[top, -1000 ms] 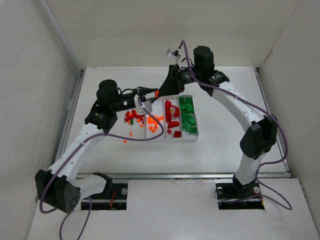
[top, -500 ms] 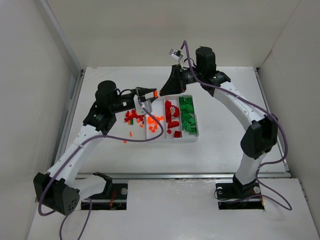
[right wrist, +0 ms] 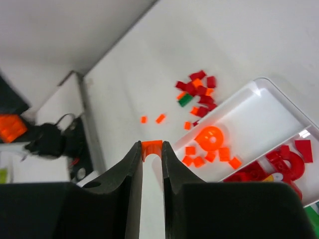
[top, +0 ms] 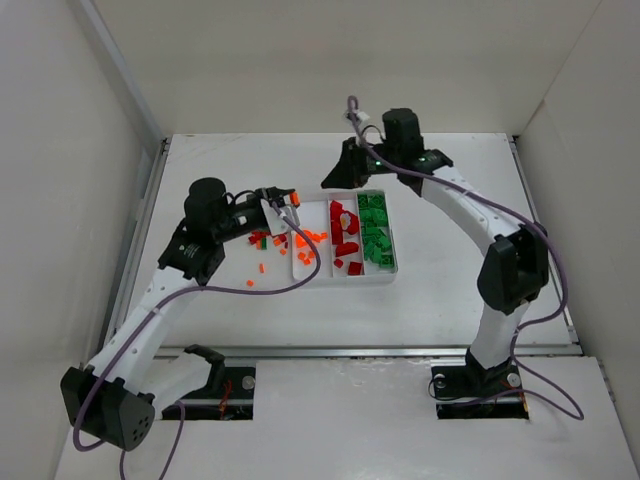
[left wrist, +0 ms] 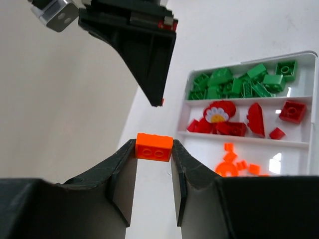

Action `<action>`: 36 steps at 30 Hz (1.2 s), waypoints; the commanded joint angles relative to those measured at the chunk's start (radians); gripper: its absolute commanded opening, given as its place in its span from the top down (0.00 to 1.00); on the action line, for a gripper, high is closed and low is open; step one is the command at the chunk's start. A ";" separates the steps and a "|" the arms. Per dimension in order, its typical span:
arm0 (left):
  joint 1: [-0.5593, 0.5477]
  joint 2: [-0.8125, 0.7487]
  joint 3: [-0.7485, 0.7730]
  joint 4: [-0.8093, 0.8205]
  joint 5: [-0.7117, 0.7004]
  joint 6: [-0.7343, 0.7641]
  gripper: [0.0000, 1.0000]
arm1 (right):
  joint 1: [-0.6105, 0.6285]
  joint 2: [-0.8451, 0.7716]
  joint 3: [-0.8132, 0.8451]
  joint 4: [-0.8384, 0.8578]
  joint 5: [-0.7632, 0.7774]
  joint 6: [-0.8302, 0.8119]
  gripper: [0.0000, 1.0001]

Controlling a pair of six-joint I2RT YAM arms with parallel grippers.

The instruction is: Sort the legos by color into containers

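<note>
While both arms hung above the worktop (top: 440,290), the left jaws were clamped on an orange brick (left wrist: 154,147), presumably bound for the tray's (top: 345,282) orange compartment (top: 308,268); loose legos (top: 268,238) lay just left of that tray, and beyond it the right jaws pinched a smaller orange piece (right wrist: 151,145).

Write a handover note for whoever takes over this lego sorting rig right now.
Left gripper shut on an orange brick, raised near the tray.
Right gripper shut on a small orange piece.
Done: tray sorted by compartment into orange legos, red legos, green legos.
Left: put both held pieces with the orange legos, then sort the loose pile left of the tray.
</note>
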 commanded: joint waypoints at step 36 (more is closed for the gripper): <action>-0.020 0.346 -0.146 0.095 -0.147 -0.111 1.00 | 0.045 0.149 0.092 -0.210 0.664 -0.113 0.29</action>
